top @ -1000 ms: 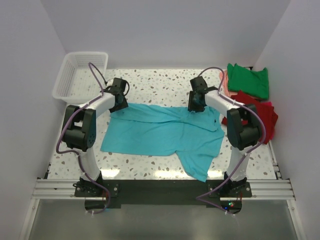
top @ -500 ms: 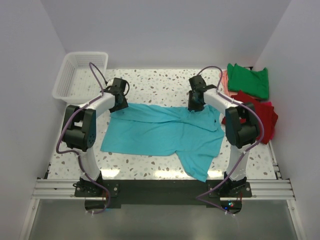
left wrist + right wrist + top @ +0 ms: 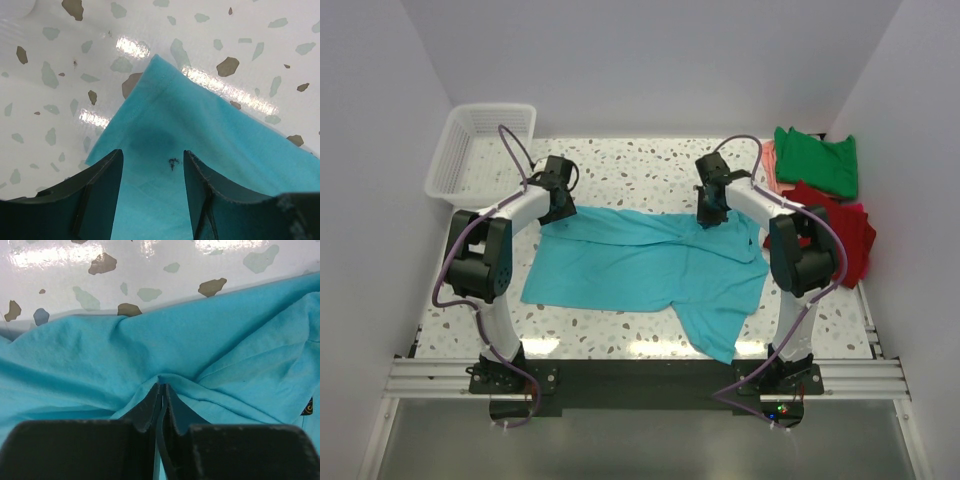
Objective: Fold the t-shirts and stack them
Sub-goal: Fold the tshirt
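The turquoise t-shirt (image 3: 640, 265) lies spread flat on the speckled table, one part trailing toward the front edge. My left gripper (image 3: 558, 208) is open over its far left corner (image 3: 160, 100), fingers (image 3: 100, 185) straddling the cloth without pinching it. My right gripper (image 3: 710, 213) is shut on a raised fold of the turquoise t-shirt (image 3: 162, 382) at its far right edge. A green shirt (image 3: 817, 160) and a red shirt (image 3: 845, 235) lie at the far right, with a salmon-pink one (image 3: 769, 165) showing beneath the green.
A white lattice basket (image 3: 478, 148) stands at the far left corner. White walls close in the table on three sides. The arm bases sit on a black rail at the near edge.
The right gripper has shifted slightly left and farther along the shirt's far edge. The left gripper and the shirt look unchanged.
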